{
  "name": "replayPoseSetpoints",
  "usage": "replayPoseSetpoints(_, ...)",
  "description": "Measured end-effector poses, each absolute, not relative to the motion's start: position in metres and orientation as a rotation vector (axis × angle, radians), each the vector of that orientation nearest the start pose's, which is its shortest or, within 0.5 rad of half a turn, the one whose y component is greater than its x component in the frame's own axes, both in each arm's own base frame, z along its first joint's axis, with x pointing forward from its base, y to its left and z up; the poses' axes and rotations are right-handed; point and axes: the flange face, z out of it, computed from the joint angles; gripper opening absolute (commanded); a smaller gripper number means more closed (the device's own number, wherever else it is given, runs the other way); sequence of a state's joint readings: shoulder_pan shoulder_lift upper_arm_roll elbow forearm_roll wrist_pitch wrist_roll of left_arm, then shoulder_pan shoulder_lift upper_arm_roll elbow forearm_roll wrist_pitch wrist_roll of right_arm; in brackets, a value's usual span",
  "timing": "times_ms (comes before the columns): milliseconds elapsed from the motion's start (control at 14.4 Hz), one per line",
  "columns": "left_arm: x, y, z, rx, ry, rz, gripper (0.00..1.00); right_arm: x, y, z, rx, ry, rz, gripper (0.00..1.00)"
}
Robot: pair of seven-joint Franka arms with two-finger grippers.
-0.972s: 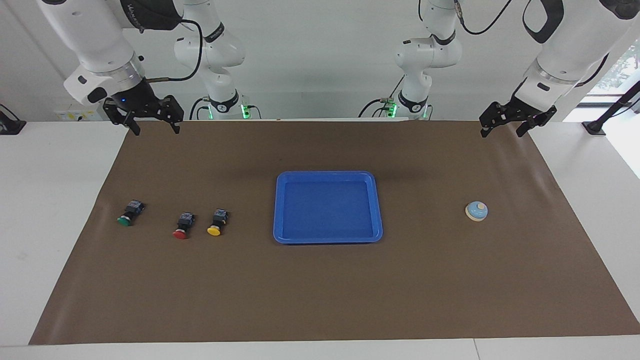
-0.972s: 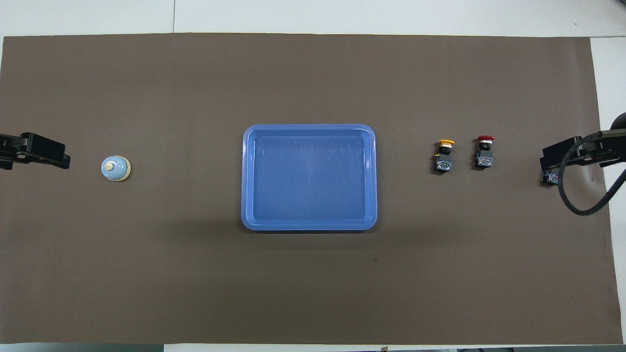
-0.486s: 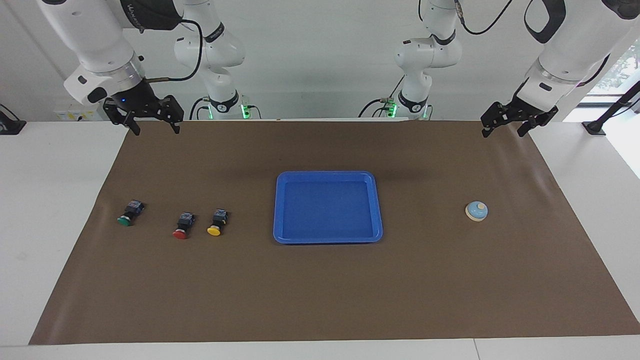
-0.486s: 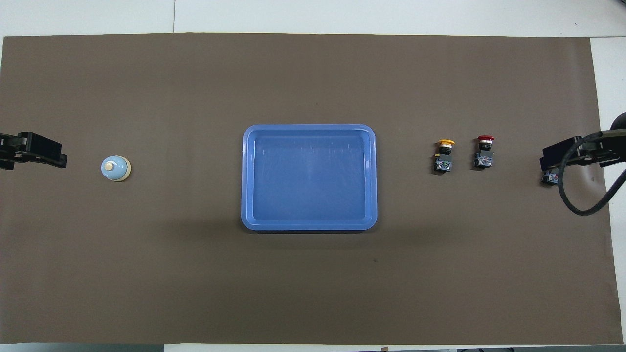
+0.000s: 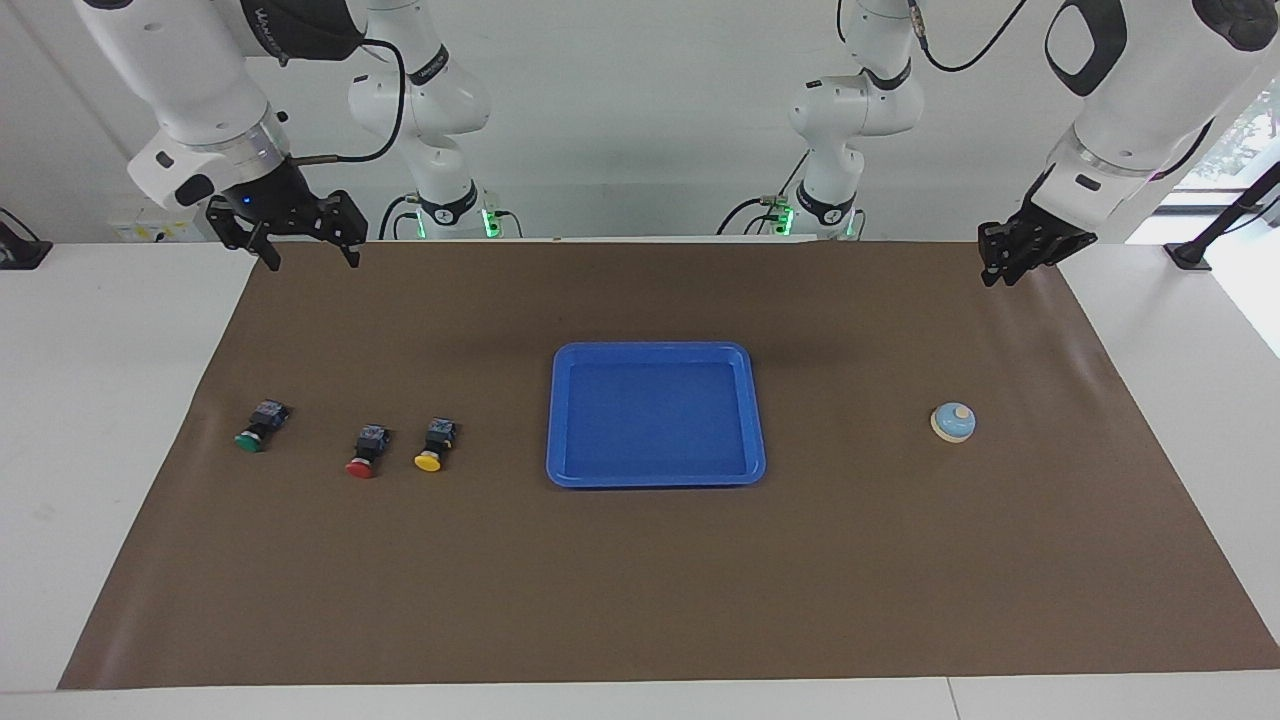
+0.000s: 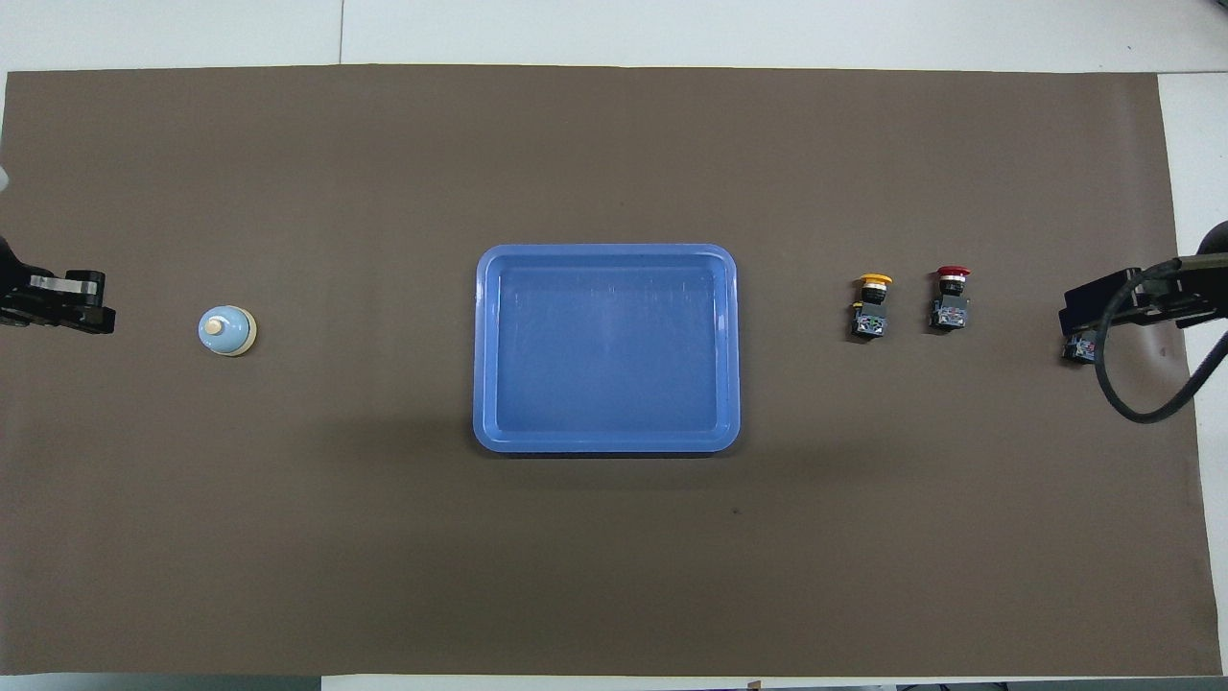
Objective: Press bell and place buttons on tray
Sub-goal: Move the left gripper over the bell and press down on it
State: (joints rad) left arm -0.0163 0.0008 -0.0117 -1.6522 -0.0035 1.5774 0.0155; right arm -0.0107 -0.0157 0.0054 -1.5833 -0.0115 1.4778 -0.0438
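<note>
The small light-blue dome bell [image 5: 953,423] with its cream knob is found toward the left arm's end of the table [image 5: 900,580], below and well apart from the left gripper [image 5: 1003,272], whose fingers are drawn together, while the right gripper [image 5: 305,258] is held waiting with fingers spread apart.

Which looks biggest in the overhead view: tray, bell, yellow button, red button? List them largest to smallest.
1. tray, by far the largest.
2. bell, a little larger than either button.
3. yellow button and red button: they look alike in size, so no ranking between them.
</note>
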Motion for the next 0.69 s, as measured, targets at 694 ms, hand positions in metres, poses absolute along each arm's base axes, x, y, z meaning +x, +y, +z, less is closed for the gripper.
replayPoseSetpoints(694,0.590,0.018,0.448,-3.146,-0.001,0.066,0.00,0.539,-0.004,0.619,-3.147,-0.060,0.142,1.00)
